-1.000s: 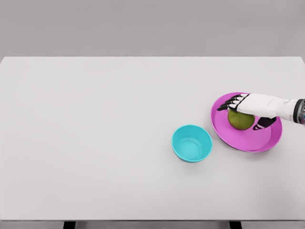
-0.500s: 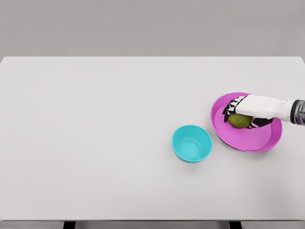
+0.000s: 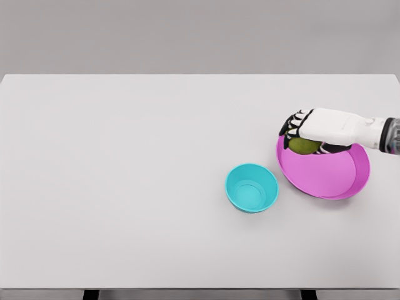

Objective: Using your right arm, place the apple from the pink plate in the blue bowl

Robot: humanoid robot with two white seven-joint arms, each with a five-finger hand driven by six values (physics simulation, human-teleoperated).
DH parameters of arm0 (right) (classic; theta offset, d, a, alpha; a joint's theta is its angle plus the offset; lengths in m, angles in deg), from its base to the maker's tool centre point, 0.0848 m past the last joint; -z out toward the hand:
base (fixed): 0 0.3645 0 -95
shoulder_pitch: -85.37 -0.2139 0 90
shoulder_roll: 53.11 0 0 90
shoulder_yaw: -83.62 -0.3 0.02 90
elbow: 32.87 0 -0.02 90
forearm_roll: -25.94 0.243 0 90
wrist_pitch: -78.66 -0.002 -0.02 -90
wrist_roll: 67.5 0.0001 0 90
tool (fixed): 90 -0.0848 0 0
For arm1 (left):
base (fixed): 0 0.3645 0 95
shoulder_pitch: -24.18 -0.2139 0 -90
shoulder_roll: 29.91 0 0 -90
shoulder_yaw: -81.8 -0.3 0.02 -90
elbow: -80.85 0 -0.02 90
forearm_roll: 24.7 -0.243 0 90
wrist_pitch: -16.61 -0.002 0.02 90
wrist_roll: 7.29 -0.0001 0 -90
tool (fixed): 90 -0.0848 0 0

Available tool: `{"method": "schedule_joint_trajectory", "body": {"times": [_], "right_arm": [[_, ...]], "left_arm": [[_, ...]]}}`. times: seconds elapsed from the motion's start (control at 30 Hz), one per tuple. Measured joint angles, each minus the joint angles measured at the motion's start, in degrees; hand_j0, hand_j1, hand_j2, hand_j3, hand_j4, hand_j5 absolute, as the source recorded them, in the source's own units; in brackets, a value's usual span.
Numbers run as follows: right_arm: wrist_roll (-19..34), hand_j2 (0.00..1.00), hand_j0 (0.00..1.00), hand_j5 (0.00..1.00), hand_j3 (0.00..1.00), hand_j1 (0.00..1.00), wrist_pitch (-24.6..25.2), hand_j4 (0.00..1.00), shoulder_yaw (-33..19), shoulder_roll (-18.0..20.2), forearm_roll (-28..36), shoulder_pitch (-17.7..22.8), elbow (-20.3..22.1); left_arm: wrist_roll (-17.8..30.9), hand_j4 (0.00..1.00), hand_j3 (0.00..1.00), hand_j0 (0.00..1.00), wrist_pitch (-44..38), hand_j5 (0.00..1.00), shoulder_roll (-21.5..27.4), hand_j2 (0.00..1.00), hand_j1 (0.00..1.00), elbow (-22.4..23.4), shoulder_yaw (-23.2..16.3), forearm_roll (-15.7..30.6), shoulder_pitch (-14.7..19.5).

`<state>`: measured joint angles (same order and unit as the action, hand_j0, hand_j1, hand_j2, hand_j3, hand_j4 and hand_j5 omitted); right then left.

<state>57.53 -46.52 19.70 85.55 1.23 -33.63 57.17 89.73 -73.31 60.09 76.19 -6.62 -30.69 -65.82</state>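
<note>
One hand (image 3: 307, 132) – right – grips apple (image 3: 302, 146) over pink plate (image 3: 331, 178) edge.

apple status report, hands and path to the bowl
Right hand shut on apple, over the pink plate back-left rim. Left arm out of view. Blue bowl empty, lower left of plate. Bare table between, nothing in the way.

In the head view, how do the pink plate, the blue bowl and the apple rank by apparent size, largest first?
1. Pink plate
2. Blue bowl
3. Apple, though the right hand hides part of it, so its full size is uncertain.
</note>
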Motion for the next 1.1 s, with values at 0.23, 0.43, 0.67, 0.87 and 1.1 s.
{"method": "schedule_joint_trajectory", "body": {"times": [0.23,0.43,0.67,0.87,1.1], "right_arm": [[0.01,0.58,0.58,0.58,0.58,0.58,-0.01,0.58,0.33,-0.35,0.13,0.88,7.66],[0.00,0.58,0.58,0.58,0.58,0.58,0.00,0.58,1.24,-0.52,0.25,1.05,10.02],[-0.01,0.58,0.58,0.58,0.58,0.58,0.00,0.58,3.85,-1.21,0.38,1.05,10.37],[0.00,0.58,0.58,0.58,0.58,0.58,0.00,0.58,4.45,-1.55,1.44,0.62,10.44],[0.00,0.59,0.59,0.59,0.59,0.59,0.00,0.59,4.58,-1.60,4.25,1.32,10.48]], "left_arm": [[0.00,1.00,1.00,1.00,0.00,1.00,0.00,1.00,1.00,0.00,0.00,0.00,0.00],[0.00,1.00,1.00,1.00,0.00,1.00,0.00,1.00,1.00,0.00,0.00,0.00,0.00],[0.00,1.00,1.00,1.00,0.00,1.00,0.00,1.00,1.00,0.00,0.00,0.00,0.00],[0.00,1.00,1.00,1.00,0.00,1.00,0.00,1.00,1.00,0.00,0.00,0.00,0.00],[0.00,1.00,1.00,1.00,0.00,1.00,0.00,1.00,1.00,0.00,0.00,0.00,0.00]]}}
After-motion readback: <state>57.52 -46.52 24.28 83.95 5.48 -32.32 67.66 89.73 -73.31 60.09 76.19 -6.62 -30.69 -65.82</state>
